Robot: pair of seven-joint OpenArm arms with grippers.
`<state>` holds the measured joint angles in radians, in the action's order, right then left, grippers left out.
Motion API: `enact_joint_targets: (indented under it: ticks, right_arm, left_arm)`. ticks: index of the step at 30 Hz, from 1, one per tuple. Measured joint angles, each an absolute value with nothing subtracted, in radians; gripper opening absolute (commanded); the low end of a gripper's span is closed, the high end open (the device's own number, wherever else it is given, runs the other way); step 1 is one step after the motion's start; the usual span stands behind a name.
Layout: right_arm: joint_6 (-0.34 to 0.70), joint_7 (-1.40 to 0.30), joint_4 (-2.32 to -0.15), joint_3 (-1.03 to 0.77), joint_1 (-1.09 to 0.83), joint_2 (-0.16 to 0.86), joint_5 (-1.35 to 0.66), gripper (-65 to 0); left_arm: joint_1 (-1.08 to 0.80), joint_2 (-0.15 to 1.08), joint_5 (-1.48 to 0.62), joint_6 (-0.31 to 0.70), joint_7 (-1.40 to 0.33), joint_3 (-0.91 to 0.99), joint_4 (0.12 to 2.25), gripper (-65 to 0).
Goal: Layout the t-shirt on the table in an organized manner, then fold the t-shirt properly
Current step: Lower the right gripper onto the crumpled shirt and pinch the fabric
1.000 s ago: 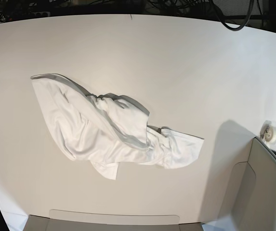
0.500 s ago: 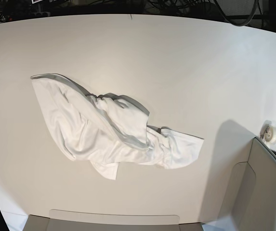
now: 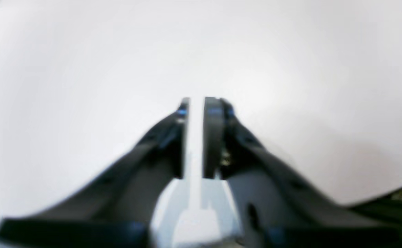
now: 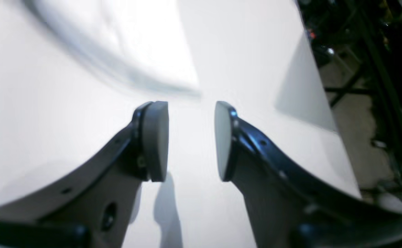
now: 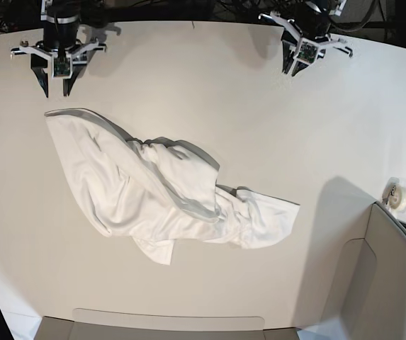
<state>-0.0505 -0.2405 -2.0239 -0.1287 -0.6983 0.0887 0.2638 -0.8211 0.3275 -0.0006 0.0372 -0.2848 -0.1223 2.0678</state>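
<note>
Here, in the left wrist view, the left gripper [image 3: 196,103] hangs over bare table [image 3: 84,69] with its jaws only a narrow slit apart and nothing between them; no cloth shows in this view at all.

In the right wrist view the right gripper [image 4: 191,137] stands clearly parted and empty, above the tabletop, with a blurred edge of the t-shirt [image 4: 118,44] lying ahead of the fingertips.

From the base view, the t-shirt [image 5: 160,188] lies crumpled and twisted across the middle-left of the table [image 5: 295,127], plain white side up (no print visible), one corner reaching toward the far left and another tailing off to the near right. Both grippers sit at the far edge, the right gripper [image 5: 55,83] near the shirt's far corner, the left gripper [image 5: 296,69] well apart from it. The cloth looks light, limp and prone to bunching, so pinching single-layer edges at those two outlying corners seems the sensible hold for spreading it.
</note>
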Motion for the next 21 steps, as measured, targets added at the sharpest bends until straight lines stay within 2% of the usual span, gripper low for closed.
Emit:
enact_joint_targets:
  ticks: [2,4,9,11,13,16,21]
  right_arm:
    - [-0.051,-0.238,-2.024,-0.094,-0.624,0.086,0.290,-41.7]
    - [-0.062,-0.252,-2.024,-0.042,-0.547,0.087,0.326,-40.7]
    - [-0.062,-0.252,-2.019,0.115,-0.330,0.082,0.396,-40.5]
    - [-0.045,-0.281,-2.008,0.187,-0.245,0.085,0.395,-38.8]
    - [-0.051,-0.399,-1.998,0.255,-0.156,0.078,0.393,-35.5]
    - [-0.066,-0.508,-1.929,0.288,-0.050,-0.006,0.395,-28.5]
    - [-0.045,-0.559,-1.747,0.371,0.035,-0.061,0.390,-20.6]
  left_arm:
    - [-0.722,0.344,0.003,0.102,-0.356,-0.142,2.067,-44.5]
    - [-0.612,0.339,0.002,0.162,-0.443,-0.143,2.067,-40.5]
    - [-0.358,0.242,0.012,0.268,-0.608,-0.141,2.067,-40.4]
    - [-0.297,0.239,0.004,0.292,-0.666,-0.144,2.071,-40.4]
    - [-0.263,0.239,0.002,0.289,-0.731,-0.146,2.070,-40.4]
    - [-0.249,0.242,0.009,0.289,-0.774,-0.144,2.066,-40.4]
    - [-0.251,0.244,0.009,0.289,-0.762,-0.144,2.064,-40.4]
